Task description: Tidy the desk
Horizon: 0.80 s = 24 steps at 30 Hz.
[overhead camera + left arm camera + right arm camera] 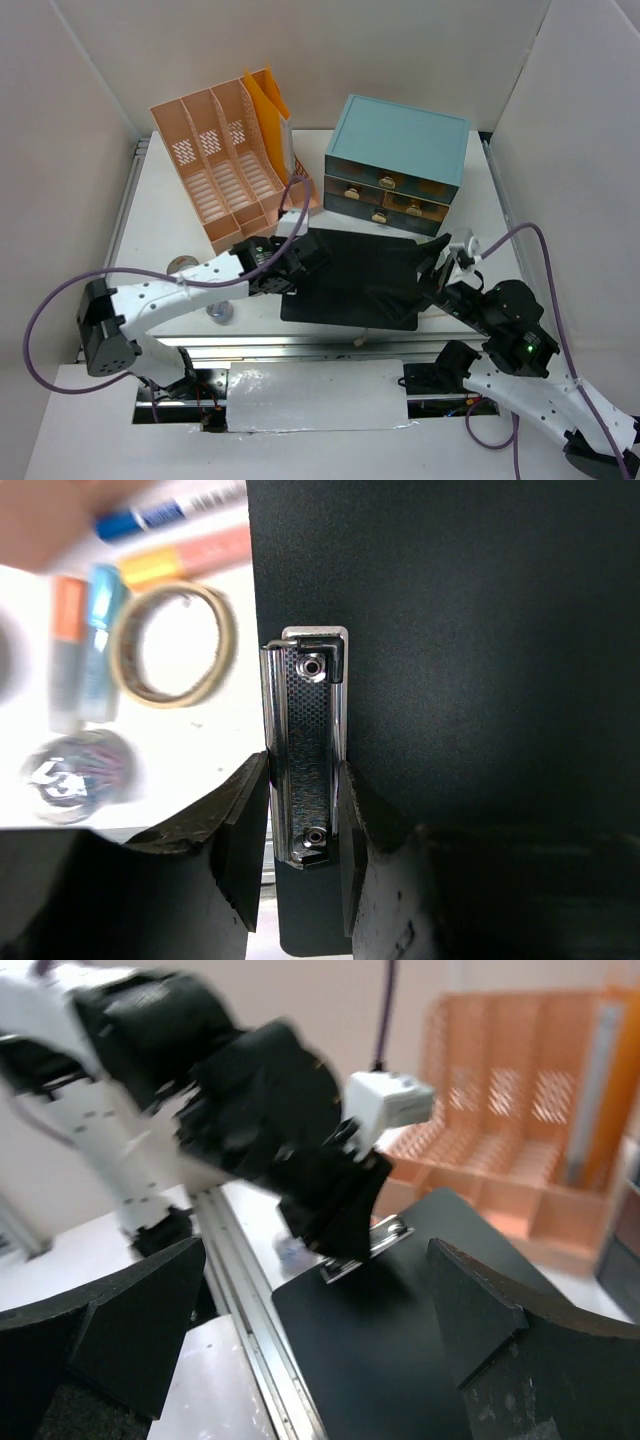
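My left gripper [303, 825] is clamped across the metal clip [305, 730] of the black clipboard [480, 680], which is held up above the desk [170, 215] that spreads under both arms. My right gripper [315, 1295] hangs wide apart at the board's right edge. I'd move slowly and keep the clip centred.

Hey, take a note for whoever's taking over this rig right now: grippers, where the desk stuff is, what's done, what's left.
Left gripper: fingers closed on the metal clip of the black clipboard.
Right gripper: open, empty, at the clipboard's right edge.
Clipboard is held above the desk, in front of the teal drawer cabinet; pink file organizer back left.
Tape roll and markers loose beside it.
Done: clip grasped. Left: clipboard and loose items not yet put away.
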### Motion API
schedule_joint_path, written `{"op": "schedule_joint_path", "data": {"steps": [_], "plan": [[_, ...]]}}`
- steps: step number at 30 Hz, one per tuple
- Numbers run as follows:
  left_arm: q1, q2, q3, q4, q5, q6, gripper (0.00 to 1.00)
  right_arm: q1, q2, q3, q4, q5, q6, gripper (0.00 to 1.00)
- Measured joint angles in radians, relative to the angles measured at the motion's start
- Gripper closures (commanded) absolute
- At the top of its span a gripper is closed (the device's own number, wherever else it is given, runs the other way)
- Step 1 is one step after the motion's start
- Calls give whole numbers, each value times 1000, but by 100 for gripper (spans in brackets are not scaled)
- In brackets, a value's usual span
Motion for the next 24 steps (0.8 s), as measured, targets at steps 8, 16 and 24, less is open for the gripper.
{"op": "schedule_joint_path", "data": {"steps": [8,16,24], "plan": [[0,-235,59,-39,-50,219,100,0,95,87,16,-150,-79,0],[0,-445,-6,75,-33,520,100,0,470,607,-262,65,-58,0],[-3,-566,-135,167,63,694,100,-6,774,1025,-566,49,-88,0]]}}
